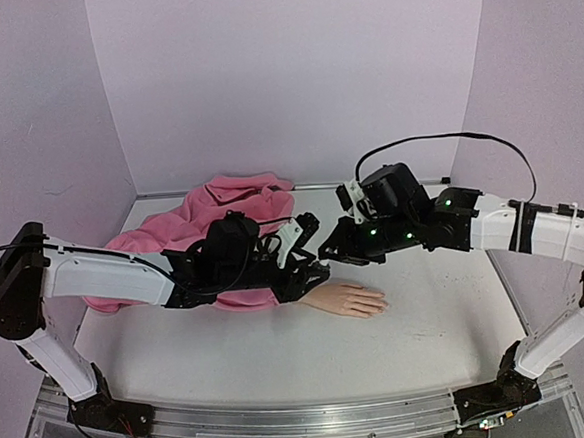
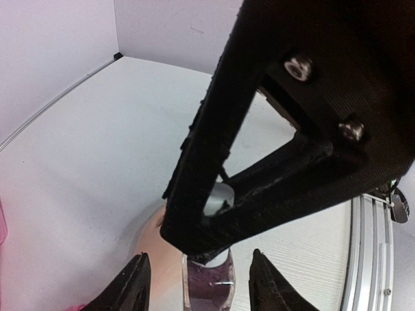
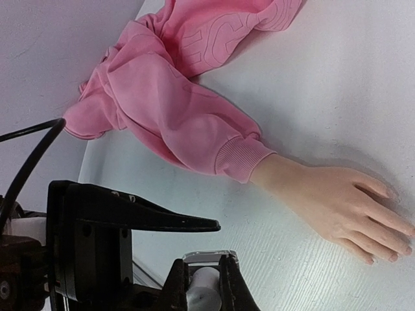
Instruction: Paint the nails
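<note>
- Lilac walls enclose a white counter [image 1: 439, 319]; the hand [image 1: 350, 300] lies palm down mid-counter, with the nails [image 3: 391, 257] at its fingertips, pointing right.
- Left fingers [image 2: 137, 285] stand parted either side of the bottle [image 2: 209, 288], gaps showing.
- Right fingers [image 3: 229, 285] pinch its white cap [image 3: 204, 288].
- We judge the nails tiny, hard and slick, and the hand light and apt to slide, so we would grip only the cap and stroke gently.

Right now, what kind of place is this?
Probably a lab test booth: plain lilac walls box in a white table, left arm and right arm mount on a metal rail, and a mannequin hand in a pink sleeve lies there.
</note>
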